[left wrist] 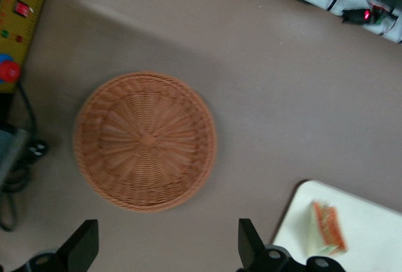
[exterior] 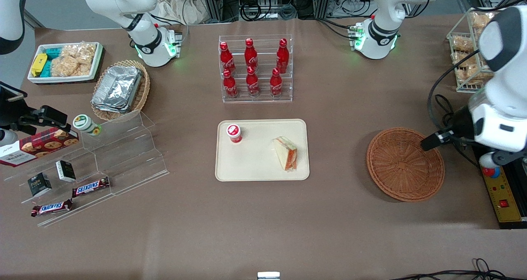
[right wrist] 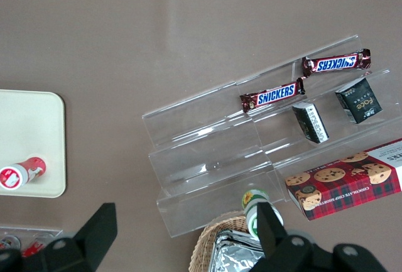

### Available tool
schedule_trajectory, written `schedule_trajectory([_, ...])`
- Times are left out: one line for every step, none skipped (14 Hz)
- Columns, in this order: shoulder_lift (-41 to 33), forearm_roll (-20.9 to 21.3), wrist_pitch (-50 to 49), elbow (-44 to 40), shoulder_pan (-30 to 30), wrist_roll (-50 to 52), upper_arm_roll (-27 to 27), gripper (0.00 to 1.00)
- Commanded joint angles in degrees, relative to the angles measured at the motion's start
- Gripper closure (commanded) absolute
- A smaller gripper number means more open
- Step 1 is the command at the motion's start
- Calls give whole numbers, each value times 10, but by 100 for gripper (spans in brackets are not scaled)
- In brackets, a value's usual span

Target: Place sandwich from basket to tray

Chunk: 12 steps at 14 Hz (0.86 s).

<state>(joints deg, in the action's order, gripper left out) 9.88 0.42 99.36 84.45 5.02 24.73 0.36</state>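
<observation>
The sandwich (exterior: 285, 152) lies on the beige tray (exterior: 255, 164), at the tray's end toward the working arm; it also shows in the left wrist view (left wrist: 326, 228) on the tray (left wrist: 370, 212). The round reddish-brown basket (exterior: 405, 163) is empty, as the left wrist view (left wrist: 146, 141) shows too. My left gripper (exterior: 432, 141) hangs high over the basket's rim on the working arm's side. It (left wrist: 166, 247) is open and empty, with its black fingers (left wrist: 85, 247) wide apart.
A small red-capped cup (exterior: 234, 132) stands on the tray. A clear rack of red bottles (exterior: 255, 68) stands farther from the camera than the tray. A yellow control box (exterior: 503, 195) lies beside the basket at the table's edge. A stepped acrylic shelf (exterior: 123, 156) with snacks lies toward the parked arm's end.
</observation>
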Motion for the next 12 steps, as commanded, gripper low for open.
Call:
schedule_trajectory([-47,-6,-22,36,-29,-92,-8,0])
schedule_trajectory([-63,-6,-23,48,-35,-117,-7,0])
schedule_trajectory([-80,-6,-23,67,-37,-149,-6,0])
schedule_trajectory([-99,-6,-23,88,-41,-178,-5,0])
schedule_trajectory([-114,-6,-20,106,-41,-186,5,0])
schedule_trajectory([-125,-6,-21,115,-39,-184,12,0])
schedule_trajectory([-132,-5,-25,117,-39,-182,13,0])
schedule_trajectory([-137,-6,-29,117,-39,-181,20,0])
schedule_trajectory([-137,-5,-34,114,-39,-180,24,0])
schedule_trajectory([-133,6,-35,113,-36,-187,24,0])
schedule_trajectory([-128,14,-36,108,-33,-188,21,0])
schedule_trajectory([-124,17,-36,104,-31,-181,20,0])
